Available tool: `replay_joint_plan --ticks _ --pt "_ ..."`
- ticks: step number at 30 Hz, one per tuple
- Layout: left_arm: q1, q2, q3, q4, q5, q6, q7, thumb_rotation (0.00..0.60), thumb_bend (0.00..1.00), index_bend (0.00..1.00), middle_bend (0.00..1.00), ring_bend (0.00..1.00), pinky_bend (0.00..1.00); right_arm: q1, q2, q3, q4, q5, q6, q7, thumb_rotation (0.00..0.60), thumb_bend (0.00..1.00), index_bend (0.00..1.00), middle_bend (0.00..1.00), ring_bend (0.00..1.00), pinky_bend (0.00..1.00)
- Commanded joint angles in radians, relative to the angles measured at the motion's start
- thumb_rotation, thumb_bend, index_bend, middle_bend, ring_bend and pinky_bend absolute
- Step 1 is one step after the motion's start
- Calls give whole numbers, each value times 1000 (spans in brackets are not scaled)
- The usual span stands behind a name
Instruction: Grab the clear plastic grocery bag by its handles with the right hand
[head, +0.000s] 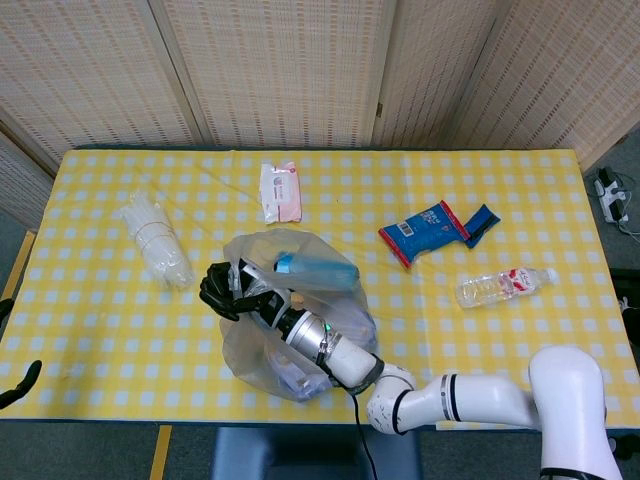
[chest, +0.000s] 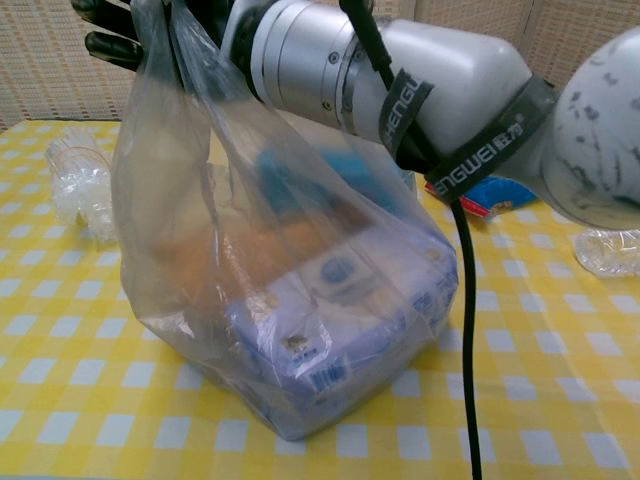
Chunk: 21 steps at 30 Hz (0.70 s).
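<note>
Handles of the clear plastic bag (head: 300, 320) run up into my right robot hand (head: 228, 290), fingers curled tight around them; the loaded bag hangs directly below, resting near-centre on the surface (head: 480, 200).

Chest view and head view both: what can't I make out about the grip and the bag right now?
- Right robot hand: chest view cuts it at the top edge; head view shows curled fingers, too small to confirm both handles are inside.
- Clear plastic grocery bag contents: blurred by the film; only a blue-and-white package, something orange and something bright blue show.
- Bag bottom: whether it has lifted off the table cannot be told.
- Left robot hand: cut by the head view's left edge.
</note>
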Motion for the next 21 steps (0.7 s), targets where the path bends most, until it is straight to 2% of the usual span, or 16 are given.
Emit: replay_joint_plan --ticks 1,10,13,21 --pt "0 0 0 -1 1 -1 1 600 357 85 155 172 138 -15 12 12 -22 -15 -11 12 600 429 759 791 768 907" --pt "2 -1 4 -5 12 5 11 600 356 105 162 172 138 -57 66 65 -117 -14 -20 13 600 437 759 792 770 910" --pt "1 -3 6 -7 12 -1 19 600 357 108 164 172 138 -68 100 114 -173 -6 -11 6 600 437 759 792 770 910" --pt "-9 -7 9 -13 11 -24 39 600 357 111 165 174 139 -77 238 317 -373 63 7 -33 600 437 759 792 771 911"
